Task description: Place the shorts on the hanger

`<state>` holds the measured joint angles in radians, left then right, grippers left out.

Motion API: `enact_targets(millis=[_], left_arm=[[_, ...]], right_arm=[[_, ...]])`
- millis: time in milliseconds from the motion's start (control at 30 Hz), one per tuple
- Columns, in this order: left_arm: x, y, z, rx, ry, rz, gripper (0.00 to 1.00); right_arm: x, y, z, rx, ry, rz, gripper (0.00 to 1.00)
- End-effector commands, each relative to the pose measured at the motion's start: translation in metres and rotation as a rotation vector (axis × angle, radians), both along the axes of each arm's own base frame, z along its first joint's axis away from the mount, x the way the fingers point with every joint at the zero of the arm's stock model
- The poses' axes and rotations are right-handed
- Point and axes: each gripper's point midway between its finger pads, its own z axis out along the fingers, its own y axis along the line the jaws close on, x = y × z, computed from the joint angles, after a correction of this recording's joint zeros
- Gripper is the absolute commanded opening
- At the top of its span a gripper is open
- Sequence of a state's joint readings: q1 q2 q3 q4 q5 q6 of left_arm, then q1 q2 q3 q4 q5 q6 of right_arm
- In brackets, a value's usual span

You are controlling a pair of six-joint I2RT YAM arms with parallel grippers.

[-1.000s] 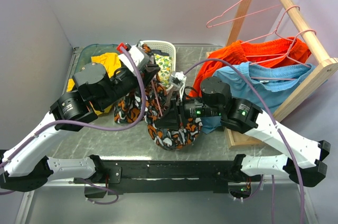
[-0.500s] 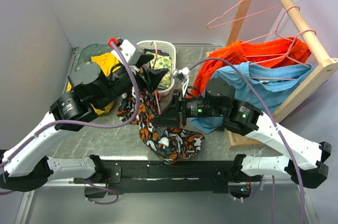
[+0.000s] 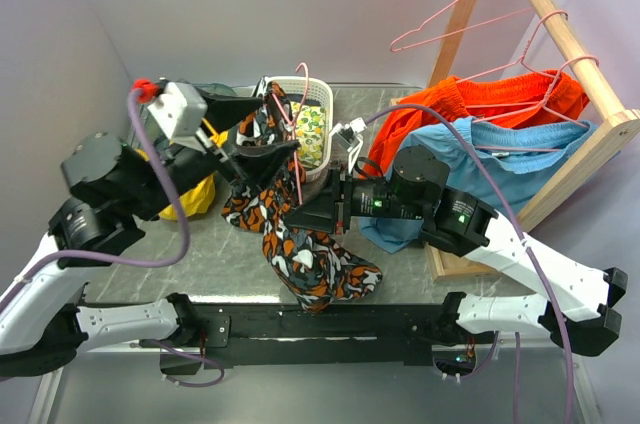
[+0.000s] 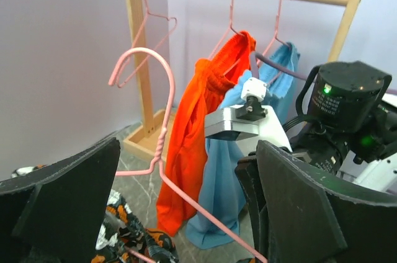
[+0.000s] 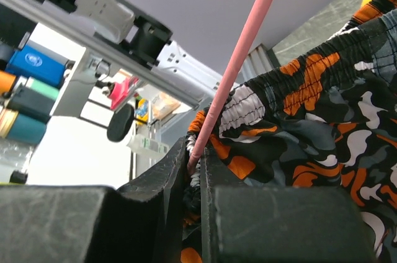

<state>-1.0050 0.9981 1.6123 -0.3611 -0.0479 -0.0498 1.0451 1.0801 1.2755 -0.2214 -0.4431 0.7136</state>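
Seen from above, my two arms meet in the middle of the grey counter (image 3: 200,254). My right tool (image 5: 197,154) is pressed together on the thin pink wire of the hanger (image 4: 162,151), pinching it low down, just where the elastic waistband of the shorts (image 3: 310,264) meets the wire. My left tool (image 3: 282,122) is spread wide, with nothing in it. It sits up and to the left of the right tool, with the hanger's hook and neck showing in the gap between its fingers.

The shorts, black with orange, white and grey blotches, hang in a long bunch at the centre of the frame. Their top is up beside the white basket (image 3: 318,94) and their lower end lies crumpled on the counter at lower centre. I judge that they are draped on the hanger, though I cannot tell how squarely.

The hanger's long line runs from its hook, near the top centre, down towards the right tool. The wooden rack (image 3: 560,34), which already carries orange and blue shorts, stands well apart at the right of the frame. My right arm is the nearer one to it, so I judge that any carry across falls to that arm.
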Motion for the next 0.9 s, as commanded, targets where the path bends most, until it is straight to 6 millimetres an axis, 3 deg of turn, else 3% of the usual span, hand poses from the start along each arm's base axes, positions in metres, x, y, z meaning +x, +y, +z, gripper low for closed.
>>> enact_targets(millis=[0,133,267,300,333,400,433,500,533,600,633,700,733,867], left_arm=[[0.008,0.029,0.016,-0.106,0.025,0.122,0.96],[0.010,0.062,0.030,-0.231,0.025,0.224,0.96],[0.012,0.094,0.038,-0.311,0.021,0.324,0.96],[0.014,0.101,0.038,-0.324,0.026,0.353,0.97],[0.015,0.103,0.038,-0.326,0.031,0.366,0.97],[0.018,0.105,0.037,-0.326,0.045,0.389,0.97],[0.019,0.105,0.037,-0.322,0.049,0.397,0.96],[0.022,0.106,0.035,-0.322,0.059,0.414,0.96],[0.023,0.108,0.033,-0.324,0.064,0.428,0.96],[0.025,0.110,0.033,-0.336,0.073,0.439,0.96],[0.027,0.109,0.031,-0.335,0.077,0.446,0.96],[0.028,0.108,0.029,-0.332,0.081,0.453,0.96],[0.030,0.107,0.028,-0.332,0.087,0.459,0.97],[0.034,0.103,0.026,-0.330,0.096,0.466,0.96]], right_arm=[[0.008,-0.005,0.057,0.156,-0.084,-0.069,0.00],[0.028,-0.006,0.071,0.162,-0.060,-0.183,0.00],[0.060,-0.017,0.108,0.219,-0.060,-0.382,0.00],[0.067,-0.013,0.105,0.194,-0.060,-0.411,0.00],[0.071,-0.018,0.122,0.221,-0.070,-0.445,0.00],[0.087,-0.013,0.123,0.203,-0.073,-0.510,0.00],[0.088,-0.017,0.139,0.229,-0.083,-0.529,0.00],[0.101,-0.017,0.143,0.215,-0.089,-0.590,0.00],[0.101,-0.023,0.158,0.241,-0.097,-0.612,0.00],[0.117,-0.028,0.159,0.226,-0.090,-0.705,0.00],[0.118,-0.034,0.170,0.249,-0.089,-0.728,0.00],[0.130,-0.032,0.167,0.231,-0.077,-0.785,0.00],[0.131,-0.037,0.177,0.250,-0.078,-0.806,0.00],[0.161,-0.037,0.173,0.206,-0.090,-0.962,0.00]])
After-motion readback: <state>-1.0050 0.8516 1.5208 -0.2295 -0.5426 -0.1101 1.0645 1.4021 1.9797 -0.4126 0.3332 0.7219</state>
